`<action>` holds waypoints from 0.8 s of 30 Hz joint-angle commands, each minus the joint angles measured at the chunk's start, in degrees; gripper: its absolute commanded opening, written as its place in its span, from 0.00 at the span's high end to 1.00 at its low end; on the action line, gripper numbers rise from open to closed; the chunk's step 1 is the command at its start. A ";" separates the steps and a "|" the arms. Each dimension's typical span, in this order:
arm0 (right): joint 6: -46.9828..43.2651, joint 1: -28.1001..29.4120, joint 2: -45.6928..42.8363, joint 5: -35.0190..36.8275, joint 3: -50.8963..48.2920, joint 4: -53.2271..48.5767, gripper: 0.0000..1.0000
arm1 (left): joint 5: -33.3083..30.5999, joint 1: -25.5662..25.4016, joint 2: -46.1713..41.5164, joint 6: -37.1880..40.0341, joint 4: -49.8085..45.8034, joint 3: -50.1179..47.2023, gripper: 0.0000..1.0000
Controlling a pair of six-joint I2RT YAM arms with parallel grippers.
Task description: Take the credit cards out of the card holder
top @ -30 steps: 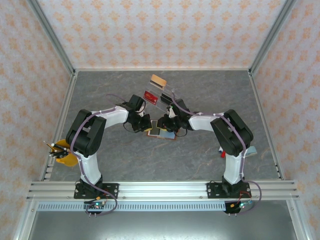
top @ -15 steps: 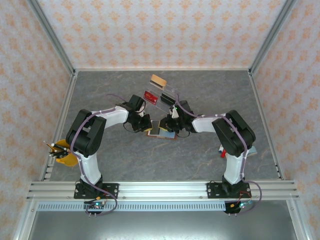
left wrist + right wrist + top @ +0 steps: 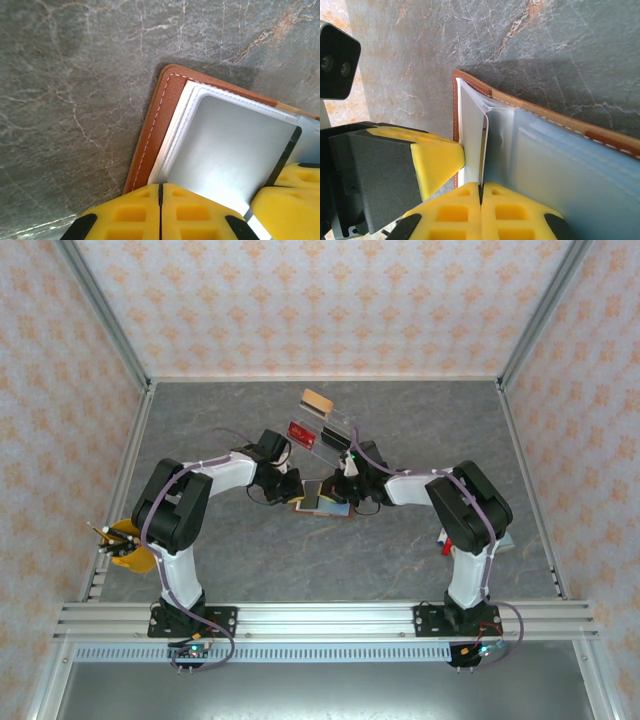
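Our right fingers (image 3: 495, 210) have drawn back slightly and clamped shut beside the left fingers (image 3: 175, 200) in the last second.
From above we see the card holder (image 3: 322, 500) on the counter (image 3: 250, 560) between both pairs, with a red card (image 3: 302, 433) and a tan card (image 3: 317, 401) just beyond them. The wrist views add that both pairs are clenched at its pale sleeves (image 3: 545, 165); whether either pinches one, we cannot tell. Bare counter lies open past the holder's brown stitched edge.

Grey marbled table (image 3: 250, 560): open card holder (image 3: 325, 506) centre; red card (image 3: 301, 433), tan card (image 3: 317, 401) beyond.
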 commanded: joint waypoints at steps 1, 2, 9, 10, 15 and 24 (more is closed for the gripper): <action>-2.66 -0.11 -3.06 0.41 1.13 -1.84 0.98 | -3.70 0.86 1.12 1.20 -3.91 -2.09 0.92; -3.10 -0.11 -3.19 0.49 1.28 -2.60 0.99 | -3.70 0.95 0.84 1.18 -3.92 -2.01 0.91; -5.18 -0.11 -4.20 1.86 1.18 -7.35 1.00 | 1.23 2.40 -0.58 -0.31 -0.12 -3.41 0.82; -5.21 -0.17 -4.38 2.02 0.98 -7.63 1.00 | 2.01 2.45 -0.65 -0.55 0.34 -3.40 0.81; -5.24 -0.45 -4.86 2.19 0.09 -8.11 1.00 | 3.84 2.78 -1.21 -0.85 1.26 -3.19 0.81; -3.56 -0.80 -2.82 1.26 1.08 -6.40 1.00 | 9.56 2.80 -4.47 -2.16 8.84 -4.18 0.81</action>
